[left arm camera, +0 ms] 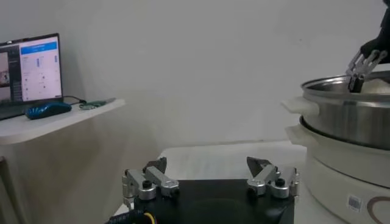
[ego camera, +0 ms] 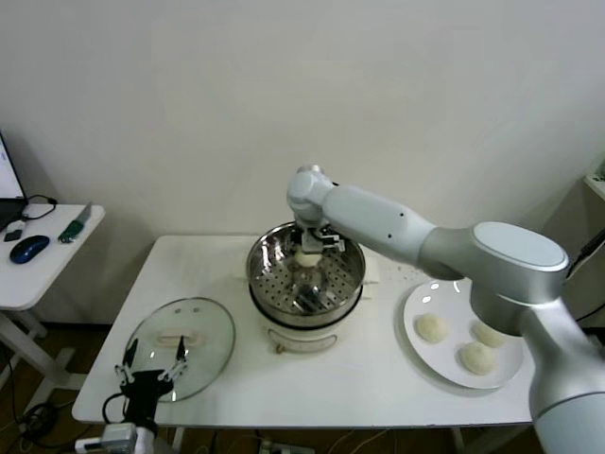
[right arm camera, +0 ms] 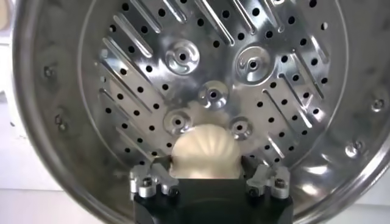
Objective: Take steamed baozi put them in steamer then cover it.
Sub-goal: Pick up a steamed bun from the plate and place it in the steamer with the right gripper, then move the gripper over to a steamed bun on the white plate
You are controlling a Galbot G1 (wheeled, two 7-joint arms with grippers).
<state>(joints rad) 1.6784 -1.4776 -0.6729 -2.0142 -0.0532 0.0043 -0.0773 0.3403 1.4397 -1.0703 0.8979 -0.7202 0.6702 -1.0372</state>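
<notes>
My right gripper is open around a cream-white baozi at the far side of the shiny steamer, on its perforated bottom. Three more baozi lie on the white plate at the right. The glass cover with its cream handle lies flat on the table at the front left. My left gripper is open and empty, low at the table's front left edge by the cover; the left wrist view shows it with the steamer wall off to one side.
The steamer sits on a white pot base in the middle of the white table. A side table with a blue mouse stands at the far left. A wall is close behind.
</notes>
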